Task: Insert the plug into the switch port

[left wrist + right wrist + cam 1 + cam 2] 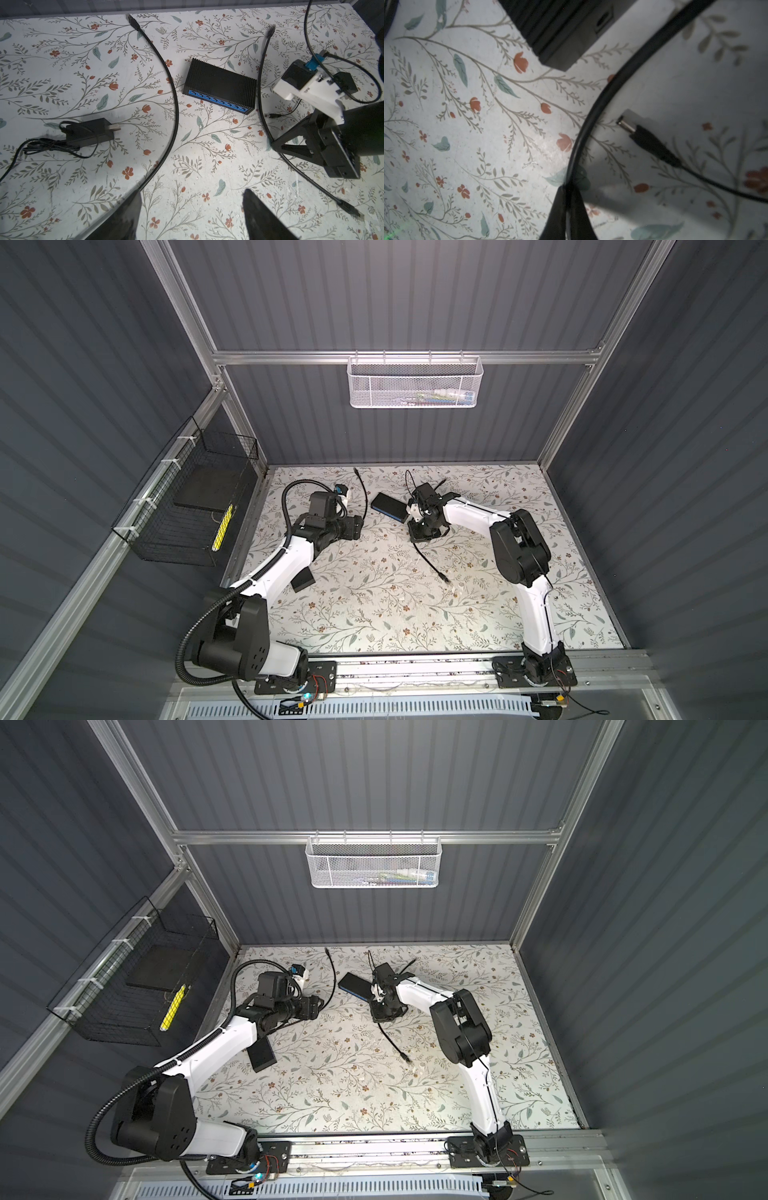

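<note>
Right tool [568, 191] narrow astride thick cable [578, 141], grip unclear; left tool [191, 218] wide. Plug [645, 137] near switch port [601, 20]: looks light, rigid, limp lead [726, 191]. Pinch black sleeve [658, 149].

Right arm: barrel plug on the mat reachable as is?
Likely yes: the barrel plug lies uncovered just beside the right gripper. But its jaws are pinched on the thick black cable, so that must be dropped first.
</note>
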{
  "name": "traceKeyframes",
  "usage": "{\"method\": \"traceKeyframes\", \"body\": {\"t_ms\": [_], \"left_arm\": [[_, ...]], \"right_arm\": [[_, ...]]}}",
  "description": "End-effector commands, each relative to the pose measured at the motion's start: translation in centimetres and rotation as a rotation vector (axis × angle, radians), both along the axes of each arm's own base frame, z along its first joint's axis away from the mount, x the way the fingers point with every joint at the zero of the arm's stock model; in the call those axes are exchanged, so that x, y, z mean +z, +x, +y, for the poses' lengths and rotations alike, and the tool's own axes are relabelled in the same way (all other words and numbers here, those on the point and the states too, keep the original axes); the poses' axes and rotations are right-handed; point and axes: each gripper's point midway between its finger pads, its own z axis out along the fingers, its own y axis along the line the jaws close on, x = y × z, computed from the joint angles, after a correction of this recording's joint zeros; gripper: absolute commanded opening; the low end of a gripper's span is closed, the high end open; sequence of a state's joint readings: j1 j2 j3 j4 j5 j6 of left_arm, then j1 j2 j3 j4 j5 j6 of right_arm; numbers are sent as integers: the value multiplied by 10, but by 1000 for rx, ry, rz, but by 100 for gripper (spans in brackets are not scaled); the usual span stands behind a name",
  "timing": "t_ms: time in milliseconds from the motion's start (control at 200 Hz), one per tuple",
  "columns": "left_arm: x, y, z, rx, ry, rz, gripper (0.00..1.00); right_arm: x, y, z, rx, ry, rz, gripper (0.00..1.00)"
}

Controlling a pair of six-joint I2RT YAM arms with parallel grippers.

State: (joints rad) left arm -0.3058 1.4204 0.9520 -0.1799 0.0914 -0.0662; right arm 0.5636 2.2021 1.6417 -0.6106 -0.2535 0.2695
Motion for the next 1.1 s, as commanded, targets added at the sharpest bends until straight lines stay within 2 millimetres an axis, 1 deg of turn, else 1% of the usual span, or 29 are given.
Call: {"method": "traceKeyframes", "body": {"t_ms": [0,30,155,240,290,330,380,440,515,605,755,855,981,1096], "left_arm": [[-4,-5,1,-21,6,10,77],[-3,-6,0,-22,6,10,77],[-2,-5,0,-25,6,6,77],[-2,-4,-6,-49,-16,16,77],[-4,-4,-9,-60,-25,25,77],[-5,-2,-12,-65,-33,32,77],[-5,-1,-14,-71,-42,38,77],[-4,2,-16,-76,-49,38,77],[-3,5,-18,-80,-47,39,76],[-2,6,-18,-86,-37,44,76],[-2,8,-18,-92,-27,46,76],[-4,10,-19,-95,-25,51,76],[-5,12,-21,-101,-26,53,76],[-8,15,-22,-104,-27,56,76]], "right_arm": [[10,-7,3,-13,6,3,23],[13,-6,1,-7,-3,-8,26],[30,3,-26,37,-68,-75,34],[36,11,-46,136,-134,-120,35],[36,16,-55,212,-197,-147,35],[36,24,-63,263,-259,-182,35],[34,29,-68,312,-286,-187,35],[35,39,-67,353,-268,-199,35],[30,47,-62,412,-256,-224,34],[24,53,-57,473,-253,-223,30],[16,51,-43,537,-201,-216,29],[12,49,-36,558,-198,-212,29],[3,44,-34,566,-204,-186,29],[-7,42,-35,575,-240,-161,25]]}}
